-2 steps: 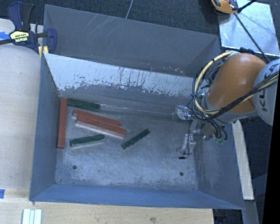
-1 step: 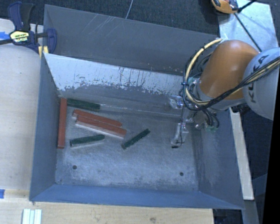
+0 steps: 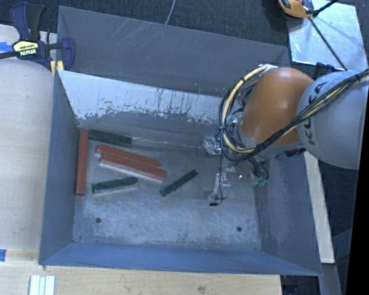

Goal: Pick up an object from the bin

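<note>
Speckled grey metal bin [image 3: 162, 227], flat green stick [image 3: 178, 182], end effector [image 3: 216, 197] nearby

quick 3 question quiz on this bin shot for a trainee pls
1. True or false: the gripper holds the tilted dark green stick.
2. Which thing lies nearest the gripper? A) the red-brown stick along the left wall B) the tilted dark green stick C) the green stick by the back wall
3. Fill in: right under the gripper is only the bin's bare ____.

Key: 1 false; 2 B; 3 floor
</note>
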Controlling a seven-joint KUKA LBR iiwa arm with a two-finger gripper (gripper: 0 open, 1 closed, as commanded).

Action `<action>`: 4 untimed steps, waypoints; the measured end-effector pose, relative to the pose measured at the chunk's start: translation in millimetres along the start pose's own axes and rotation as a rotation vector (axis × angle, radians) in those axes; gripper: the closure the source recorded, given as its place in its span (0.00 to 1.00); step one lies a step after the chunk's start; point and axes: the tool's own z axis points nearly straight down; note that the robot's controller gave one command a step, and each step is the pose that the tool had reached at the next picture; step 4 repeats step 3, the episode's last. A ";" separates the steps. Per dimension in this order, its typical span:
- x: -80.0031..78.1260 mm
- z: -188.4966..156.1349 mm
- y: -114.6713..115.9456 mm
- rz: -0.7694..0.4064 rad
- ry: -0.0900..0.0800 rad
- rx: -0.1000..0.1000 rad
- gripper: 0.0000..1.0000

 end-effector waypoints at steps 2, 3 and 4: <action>-20.7 25.3 44.6 -0.027 0.001 -0.002 1.00; -31.8 -154.7 64.4 -0.053 -0.007 -0.001 1.00; -31.8 -154.7 64.4 -0.053 -0.007 -0.001 1.00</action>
